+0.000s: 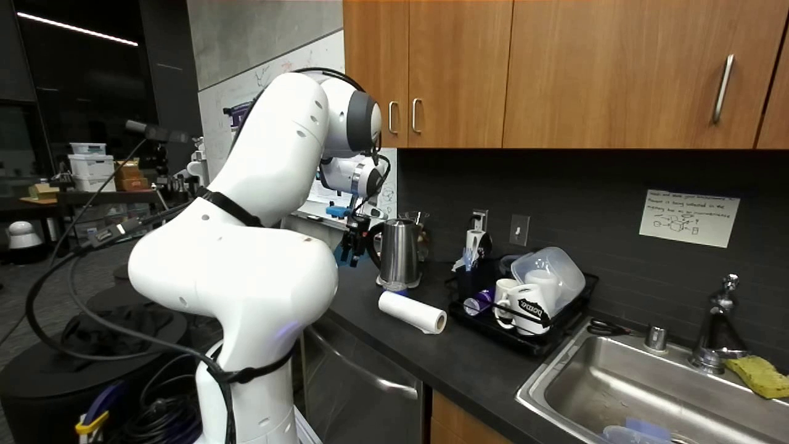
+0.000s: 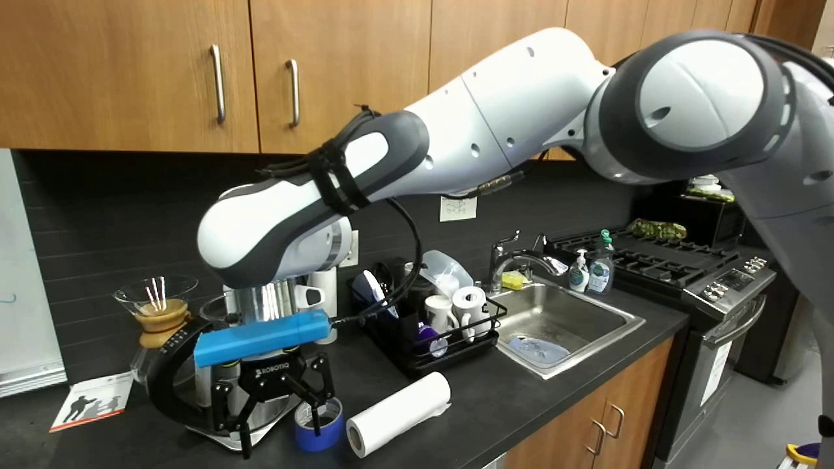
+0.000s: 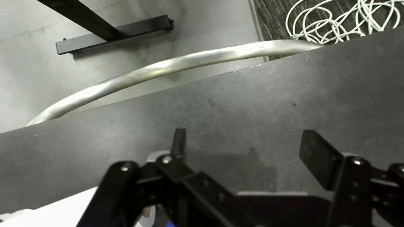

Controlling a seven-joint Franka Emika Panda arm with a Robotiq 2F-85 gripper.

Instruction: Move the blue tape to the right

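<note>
Hovering near the kettle (image 1: pixel 400 250), your gripper (image 1: pixel 349 259) hangs close to mid-frame in an exterior view, pointing down, probably to reach from above. At lower left in an exterior view, the blue tape (image 2: pixel 331 435) lies flat between the kettle and the white paper-towel roll (image 2: pixel 401 413); hemmed in so, it likely wants lifting rather than sliding. In the wrist view, your fingertips (image 3: pixel 317 157) stand wide apart, holding nothing, presumably to straddle the tape, which barely peeks in at the bottom edge.
</note>
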